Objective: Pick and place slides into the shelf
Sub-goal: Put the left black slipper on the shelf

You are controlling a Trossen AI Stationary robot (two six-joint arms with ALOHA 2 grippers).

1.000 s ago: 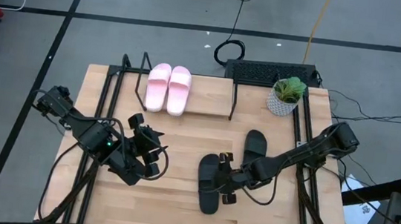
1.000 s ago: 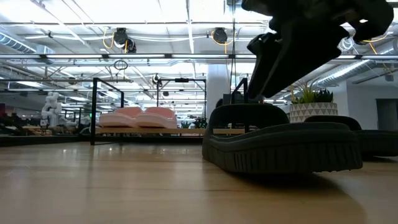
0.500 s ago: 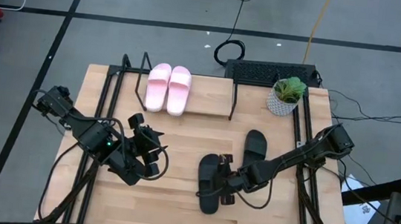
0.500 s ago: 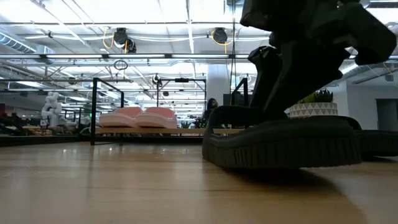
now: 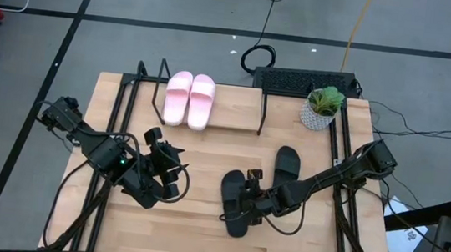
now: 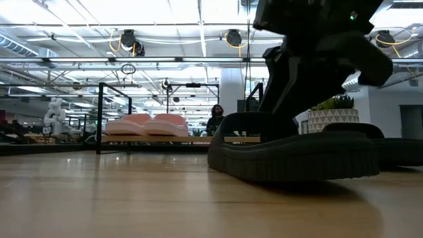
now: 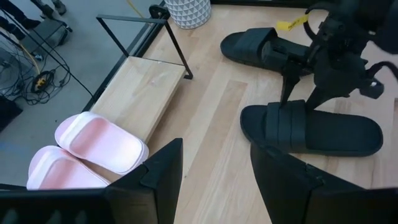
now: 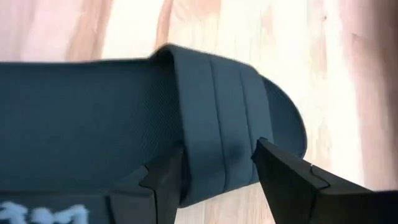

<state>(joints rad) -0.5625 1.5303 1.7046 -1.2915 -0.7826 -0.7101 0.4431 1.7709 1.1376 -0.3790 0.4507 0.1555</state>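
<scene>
Two light pink slides [image 5: 189,99] lie side by side on the left end of the shelf [image 5: 235,110], a light-wood board on a black wire frame. One black slide [image 5: 235,204] lies flat on the table near the middle, and a second black slide [image 5: 287,164] lies to its right. My right gripper [image 5: 249,197] stands open over the nearer slide's strap, with one finger on each side of it. My left gripper [image 5: 169,170] hangs open above the table to the left and holds nothing. My right gripper touches the black slide at its wide strap [image 8: 214,143]. One finger [image 8: 163,186] is on the heel side over the footbed and the other [image 8: 283,177] is on the toe side. The fingers slant down from the table's right. The slide's sole lies flat on the table.
A potted plant [image 5: 322,108] in a white pot and a dark keyboard [image 5: 301,82] stand at the far right. The right part of the shelf board [image 7: 140,93] is bare. A person [image 6: 215,120] shows far off in the room behind.
My right gripper has sunk a little onto the black slide and its wrist has turned. The slide has shifted slightly toward the table's left and still lies flat.
</scene>
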